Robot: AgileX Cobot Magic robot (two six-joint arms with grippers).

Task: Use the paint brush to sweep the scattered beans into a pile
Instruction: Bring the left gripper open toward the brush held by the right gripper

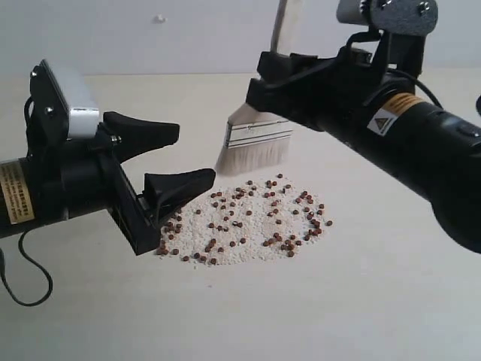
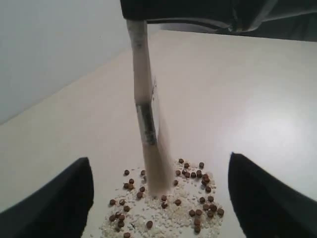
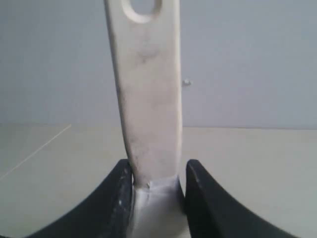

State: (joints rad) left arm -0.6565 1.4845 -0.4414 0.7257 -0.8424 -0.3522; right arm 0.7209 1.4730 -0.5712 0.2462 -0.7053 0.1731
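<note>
- Dozens of beans [image 1: 244,222] lie in one loose patch on the table [image 1: 376,301], mixed with pale crumbs.
- One left gripper [image 1: 195,154] sits at the left edge of the patch, fingers spread wide, holding nothing.
- One brush [image 1: 255,143] stands almost straight up, bristles down in the air, well above the table. The beans lie on its near side, so I think the next sweep should pull near.
- One right gripper [image 1: 282,71], farthest back, pinches the brush handle tight.
</note>
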